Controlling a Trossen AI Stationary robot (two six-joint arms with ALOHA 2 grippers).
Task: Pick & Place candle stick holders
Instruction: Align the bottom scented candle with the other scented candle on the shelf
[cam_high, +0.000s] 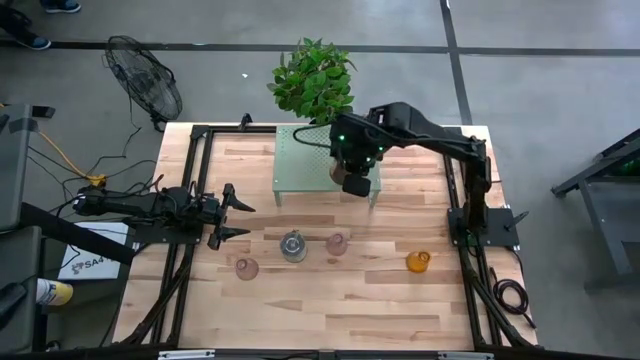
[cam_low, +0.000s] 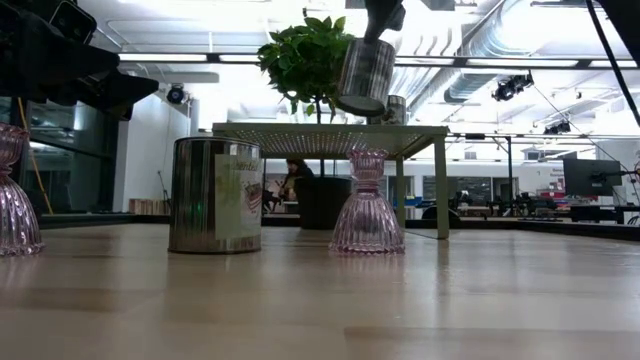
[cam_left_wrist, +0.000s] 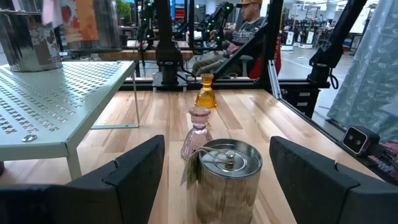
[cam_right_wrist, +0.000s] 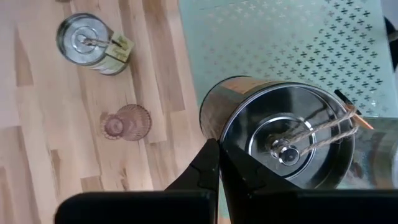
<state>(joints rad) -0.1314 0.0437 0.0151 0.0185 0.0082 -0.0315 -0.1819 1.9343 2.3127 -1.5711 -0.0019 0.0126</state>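
My right gripper (cam_high: 355, 183) hangs over the green perforated shelf (cam_high: 310, 165), shut on a shiny silver holder (cam_low: 365, 75) with a paper tag. A second silver holder (cam_high: 293, 245) stands on its base on the table. Two pink glass holders (cam_high: 246, 267) (cam_high: 337, 243) and an amber one (cam_high: 418, 261) also stand there. A third silver one (cam_low: 397, 108) stands on the shelf. My left gripper (cam_high: 240, 217) waits open at the table's left, level, pointing toward the silver holder on the table (cam_left_wrist: 227, 174) without touching it. My right gripper pinches the silver holder's top rim (cam_right_wrist: 225, 138) between its two shut fingers, at one spot on the edge. The fingers come from above, slanting down. The holder hangs below them, slightly tilted, clear of the shelf top.
A potted plant (cam_high: 315, 80) stands beyond the shelf's far edge. Black frame rails (cam_high: 190, 180) run along the table's left and right sides. Bare wood lies along the near edge (cam_high: 320, 310). A person (cam_left_wrist: 249, 25) sits beyond the table's right side.
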